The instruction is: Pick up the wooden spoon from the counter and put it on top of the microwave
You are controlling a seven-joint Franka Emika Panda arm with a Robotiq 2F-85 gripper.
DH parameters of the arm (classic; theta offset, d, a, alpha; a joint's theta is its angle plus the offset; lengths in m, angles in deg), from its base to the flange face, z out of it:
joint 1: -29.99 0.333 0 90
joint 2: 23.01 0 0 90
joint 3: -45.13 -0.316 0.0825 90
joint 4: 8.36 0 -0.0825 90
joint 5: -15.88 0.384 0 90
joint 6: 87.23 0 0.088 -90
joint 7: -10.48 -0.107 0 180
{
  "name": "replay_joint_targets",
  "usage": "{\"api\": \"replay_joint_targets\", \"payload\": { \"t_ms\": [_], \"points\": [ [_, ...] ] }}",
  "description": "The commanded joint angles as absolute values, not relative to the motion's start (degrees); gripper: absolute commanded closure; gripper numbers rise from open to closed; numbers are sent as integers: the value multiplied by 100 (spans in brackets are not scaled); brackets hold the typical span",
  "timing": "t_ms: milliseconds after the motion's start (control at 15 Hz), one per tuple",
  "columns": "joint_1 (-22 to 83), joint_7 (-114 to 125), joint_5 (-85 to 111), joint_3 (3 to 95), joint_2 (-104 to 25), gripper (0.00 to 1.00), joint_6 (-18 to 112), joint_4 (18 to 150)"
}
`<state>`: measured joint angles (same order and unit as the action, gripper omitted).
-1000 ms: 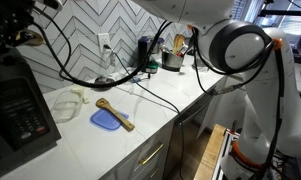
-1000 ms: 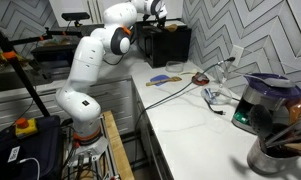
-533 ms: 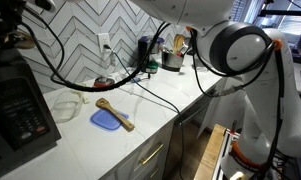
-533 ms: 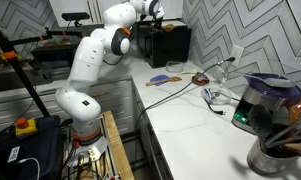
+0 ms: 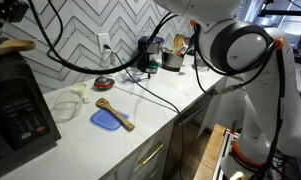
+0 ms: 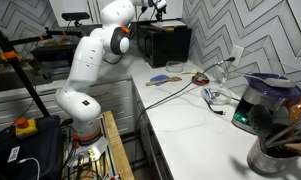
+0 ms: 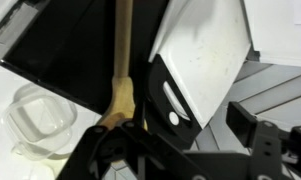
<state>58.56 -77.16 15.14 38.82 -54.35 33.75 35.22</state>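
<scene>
The wooden spoon (image 7: 123, 55), long and light tan, lies on the black top of the microwave (image 7: 65, 45); in an exterior view the spoon (image 5: 12, 46) rests along the microwave's (image 5: 18, 105) upper edge. My gripper (image 5: 8, 12) hangs just above it, open, with nothing between its fingers. In the wrist view the gripper (image 7: 180, 135) has its jaws spread wide, and the spoon's head sits by the left finger. From the opposite side the gripper (image 6: 156, 8) is over the microwave (image 6: 166, 42). The white counter (image 5: 140, 125) stretches below.
A shorter, darker wooden spoon (image 5: 116, 114) lies over a blue lid (image 5: 106, 122) on the counter. A clear container (image 5: 68, 102), a small red dish (image 5: 104, 84), loose black cables (image 5: 140, 88), a coffee maker (image 6: 265, 105) and a utensil pot (image 5: 173, 56) stand around.
The gripper has opened, let go of the wooden spoon onto the microwave top, and risen a little above it.
</scene>
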Motion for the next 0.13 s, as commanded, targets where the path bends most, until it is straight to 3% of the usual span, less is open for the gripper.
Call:
{"api": "replay_joint_targets", "payload": {
  "t_ms": [0,67],
  "points": [
    [5958,-7400,1058,4036,-5237,0,3897,3366],
    [5877,-7538,1277,3931,-5365,3,3704,3379]
  ]
}}
